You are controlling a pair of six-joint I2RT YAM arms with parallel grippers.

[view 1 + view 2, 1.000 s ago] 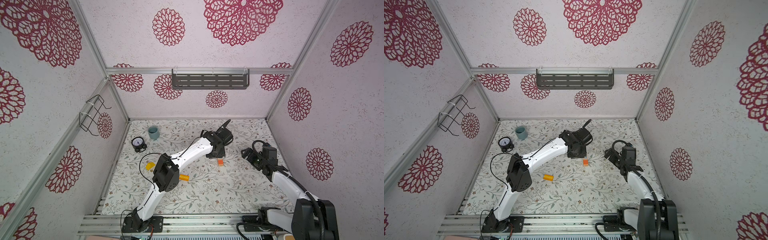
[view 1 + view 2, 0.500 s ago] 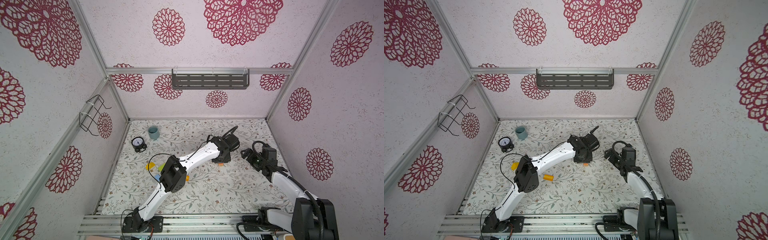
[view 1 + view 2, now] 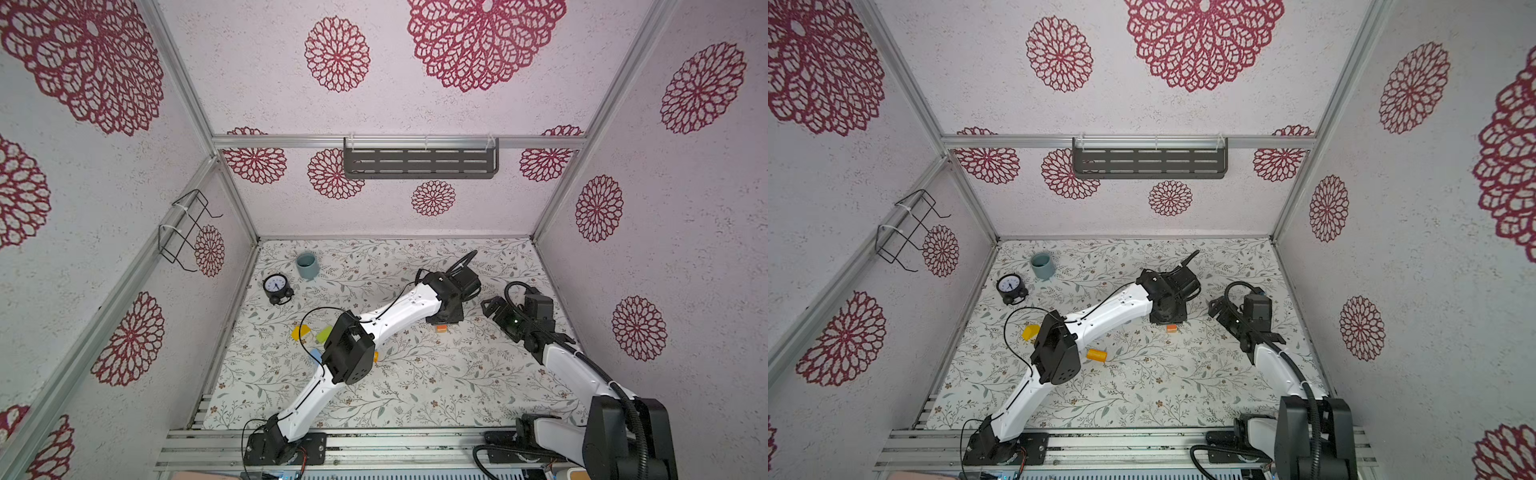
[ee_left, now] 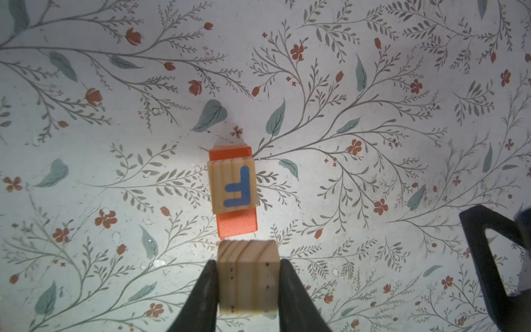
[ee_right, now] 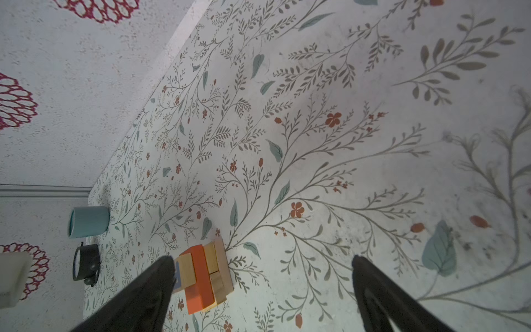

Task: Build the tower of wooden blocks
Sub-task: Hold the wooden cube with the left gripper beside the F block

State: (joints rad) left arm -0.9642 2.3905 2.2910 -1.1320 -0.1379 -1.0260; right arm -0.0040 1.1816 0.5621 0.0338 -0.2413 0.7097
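Note:
My left gripper (image 4: pixel 248 263) is shut on a plain wooden cube (image 4: pixel 247 283), held above the mat. Just beyond the cube stands the tower (image 4: pixel 232 186): a wooden cube with a blue F on top of an orange block (image 4: pixel 237 225). In the right wrist view the tower (image 5: pixel 204 276) also shows plain wooden blocks under the orange one. It stands beside one finger of my open, empty right gripper (image 5: pixel 263 263). In both top views the left gripper (image 3: pixel 446 318) hangs over the tower's orange block (image 3: pixel 441 328), with the right gripper (image 3: pixel 487 305) to its right.
Loose blocks lie by the left arm's elbow: yellow (image 3: pixel 301 332), green (image 3: pixel 323 333), light blue (image 3: pixel 316 355) and an orange cylinder (image 3: pixel 1096 354). A grey-blue cup (image 3: pixel 306 265) and a black alarm clock (image 3: pixel 276 286) stand at the back left. Walls enclose the mat.
The left arm has moved slightly right and back toward the bases with the wooden cube, sinking a little over the tower. The right arm has not moved.

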